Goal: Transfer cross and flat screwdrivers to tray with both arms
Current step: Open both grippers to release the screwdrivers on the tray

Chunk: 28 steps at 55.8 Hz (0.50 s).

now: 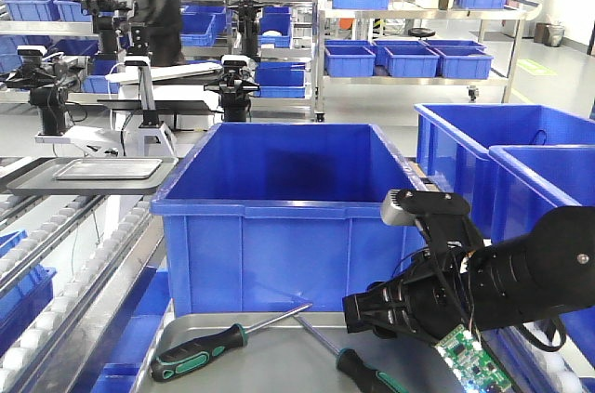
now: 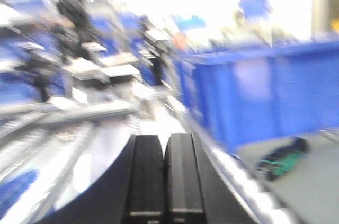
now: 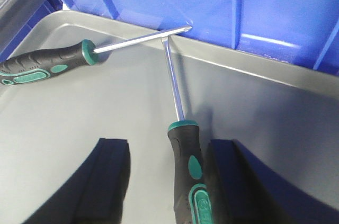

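Two screwdrivers with black-and-green handles lie on the grey tray (image 1: pixel 270 367). One screwdriver (image 1: pixel 200 351) lies at the tray's left; it also shows in the right wrist view (image 3: pixel 47 66) and, blurred, in the left wrist view (image 2: pixel 280 160). The second screwdriver (image 1: pixel 364 374) lies with its handle (image 3: pixel 188 176) below the open fingers of my right gripper (image 3: pixel 168 149). Their shaft tips meet near the blue bin's wall. My left gripper (image 2: pixel 164 142) is shut and empty, left of the tray (image 2: pixel 312 181). It is out of the exterior view.
A large blue bin (image 1: pixel 279 198) stands right behind the tray, also seen in the right wrist view (image 3: pixel 212 1). More blue bins (image 1: pixel 502 147) stand at the right. A roller conveyor (image 1: pixel 56 309) runs along the left. A second tray (image 1: pixel 107 170) sits further back on the left.
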Tool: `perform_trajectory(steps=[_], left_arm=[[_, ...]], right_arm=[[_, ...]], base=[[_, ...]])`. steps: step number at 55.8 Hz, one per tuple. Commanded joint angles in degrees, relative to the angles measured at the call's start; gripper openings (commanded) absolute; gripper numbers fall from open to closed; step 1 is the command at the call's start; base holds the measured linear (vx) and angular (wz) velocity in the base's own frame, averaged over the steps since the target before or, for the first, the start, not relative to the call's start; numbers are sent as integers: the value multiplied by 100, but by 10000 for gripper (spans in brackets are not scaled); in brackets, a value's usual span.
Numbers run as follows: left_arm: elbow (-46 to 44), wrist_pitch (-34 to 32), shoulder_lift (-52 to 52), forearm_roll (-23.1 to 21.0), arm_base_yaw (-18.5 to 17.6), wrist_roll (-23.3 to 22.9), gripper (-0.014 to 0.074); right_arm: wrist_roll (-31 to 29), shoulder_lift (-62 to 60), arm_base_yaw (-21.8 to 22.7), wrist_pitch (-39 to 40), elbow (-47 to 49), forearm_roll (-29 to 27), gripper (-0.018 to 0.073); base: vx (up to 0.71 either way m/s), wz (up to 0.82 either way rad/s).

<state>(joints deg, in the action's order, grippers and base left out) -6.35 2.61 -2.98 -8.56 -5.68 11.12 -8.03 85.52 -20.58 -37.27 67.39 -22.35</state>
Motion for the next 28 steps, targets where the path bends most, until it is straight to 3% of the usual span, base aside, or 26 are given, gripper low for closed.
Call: perform_trajectory(steps=[1, 9, 18, 28], left_arm=[[319, -478, 486, 10, 314, -442, -7], [647, -93, 221, 230, 565, -1220, -6], [646, 522, 455, 856, 509, -1238, -6], [646, 572, 438, 820, 273, -1243, -6]], right_arm=[[-75, -231, 18, 304, 178, -93, 383], [-75, -214, 18, 263, 178, -109, 374], [-75, -214, 18, 194, 178, -109, 365], [-75, -214, 18, 133, 178, -109, 365]], base=[[0, 0], [0, 1], [0, 0], [0, 0]])
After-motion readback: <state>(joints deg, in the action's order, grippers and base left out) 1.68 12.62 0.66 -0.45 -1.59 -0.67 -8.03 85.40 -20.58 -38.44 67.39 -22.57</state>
